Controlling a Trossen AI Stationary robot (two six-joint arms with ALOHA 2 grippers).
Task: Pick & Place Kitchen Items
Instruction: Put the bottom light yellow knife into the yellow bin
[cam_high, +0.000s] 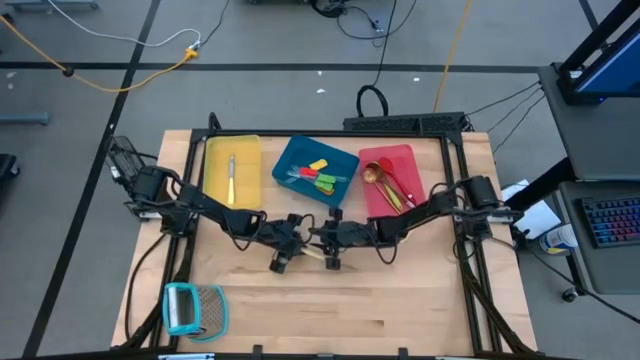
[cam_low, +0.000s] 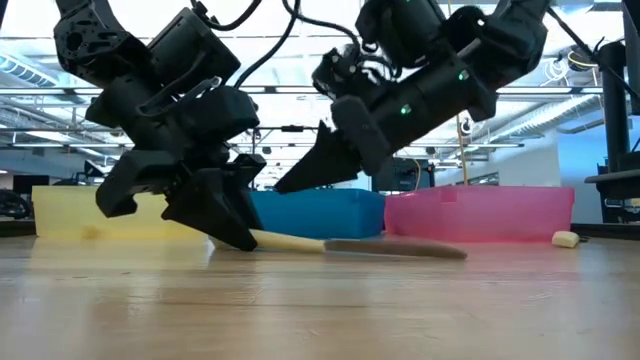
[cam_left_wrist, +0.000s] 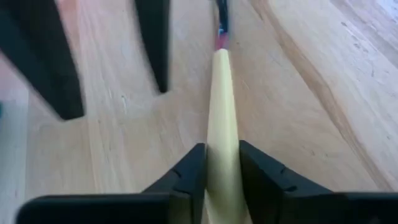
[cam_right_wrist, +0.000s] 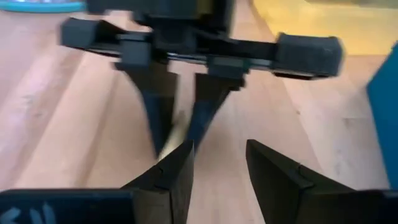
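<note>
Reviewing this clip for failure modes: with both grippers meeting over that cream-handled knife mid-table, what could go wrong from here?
1. The left gripper pinches the cream-handled knife near one end only, so the long blade may swing or slip when lifted.
2. The right gripper stands open right beside the left one; the two sets of fingers could collide.
3. The knife lies flat on the table; the fingertips may scrape the wood.

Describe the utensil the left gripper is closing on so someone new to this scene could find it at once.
On the wooden table, look in front of the blue tray, where both arms meet. The cream-handled knife lies flat on bare wood there, its handle between the left gripper's fingers; the right gripper is just beside. It is the only utensil in front of the blue tray.
</note>
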